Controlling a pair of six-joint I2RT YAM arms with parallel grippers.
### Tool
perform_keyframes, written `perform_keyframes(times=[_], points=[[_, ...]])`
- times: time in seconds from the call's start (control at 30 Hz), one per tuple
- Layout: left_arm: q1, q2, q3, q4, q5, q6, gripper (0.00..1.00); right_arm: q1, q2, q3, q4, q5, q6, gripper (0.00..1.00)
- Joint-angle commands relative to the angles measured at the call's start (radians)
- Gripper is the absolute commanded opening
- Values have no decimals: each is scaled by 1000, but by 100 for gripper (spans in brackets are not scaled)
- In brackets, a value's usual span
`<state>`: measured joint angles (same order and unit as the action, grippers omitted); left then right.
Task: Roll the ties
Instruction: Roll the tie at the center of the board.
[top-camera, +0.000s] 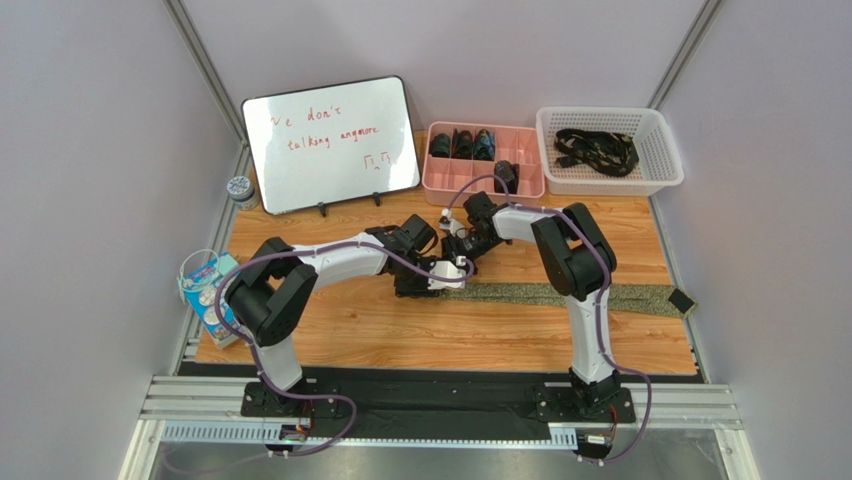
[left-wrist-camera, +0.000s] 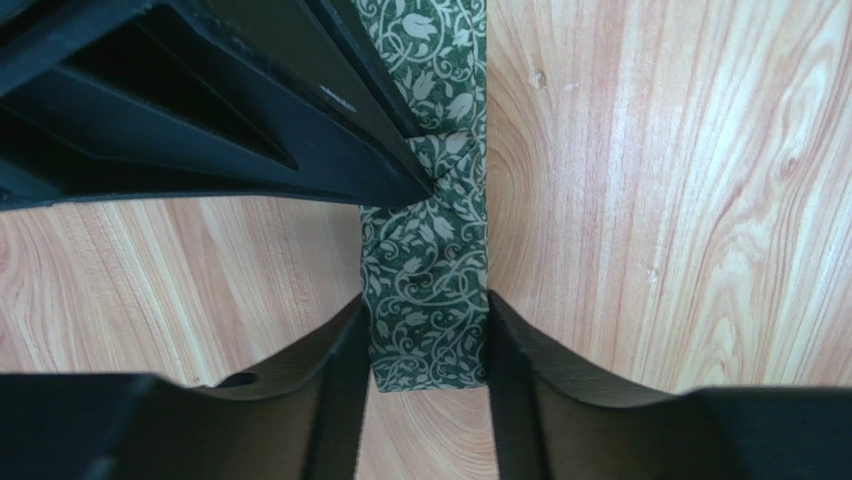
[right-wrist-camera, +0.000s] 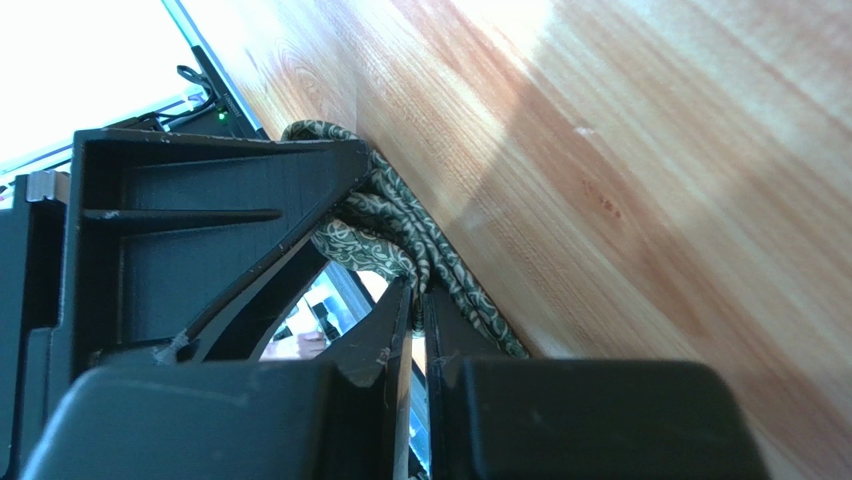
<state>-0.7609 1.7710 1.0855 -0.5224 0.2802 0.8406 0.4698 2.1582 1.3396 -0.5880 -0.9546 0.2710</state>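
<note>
Left wrist: our left gripper (left-wrist-camera: 425, 300), half open, straddles the tie (left-wrist-camera: 430, 240) end at 6 o'clock; right gripper (right-wrist-camera: 412, 292), nearly closed, presses the fold. We should close squarely.

Probably a robotics lab cell, plain grey partition walls (top-camera: 90, 150), aluminium mounting rail (top-camera: 440, 412), wooden tabletop (top-camera: 420, 335), whiteboard (top-camera: 330, 140)
</note>
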Motion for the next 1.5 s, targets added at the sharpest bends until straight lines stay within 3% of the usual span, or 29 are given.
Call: perform_keyframes(times=[0.0,0.07,0.2,0.7,0.77,0.8,0.83,0.93,1.0,1.07,1.2,1.37,1.47], points=[[-15,13,31,-13,-27,2,45,-5,-37,7,-10,-44,-18,17],[-18,10,27,-13,-29,0,41,-5,-43,6,-15,-58,-13,30],[-21,18,28,-14,-32,-5,39,-10,-55,1,-15,-69,8,42],[-25,24,28,-18,-53,-29,37,-26,-54,-34,-39,-95,20,41],[-25,25,30,-18,-53,-29,37,-25,-40,-27,-41,-92,26,38],[-25,25,30,-16,-53,-29,37,-25,-35,-16,-38,-85,28,33],[-25,27,30,-18,-55,-32,37,-23,-31,-11,-38,-78,27,22],[-21,24,36,-19,-72,-58,46,-25,-27,-5,-44,-47,19,3],[-11,-4,34,-25,-73,-84,57,-30,-26,-5,-50,-32,14,0],[29,-56,53,-46,-47,-129,65,-30,-24,-5,-55,-21,14,0],[152,-166,82,-87,181,-293,73,-28,-26,-3,-58,7,14,0],[276,-252,9,7,353,-685,75,-30,-14,0,-65,42,20,0],[294,-251,-57,108,409,-930,75,-28,-9,-2,-73,65,23,0]])
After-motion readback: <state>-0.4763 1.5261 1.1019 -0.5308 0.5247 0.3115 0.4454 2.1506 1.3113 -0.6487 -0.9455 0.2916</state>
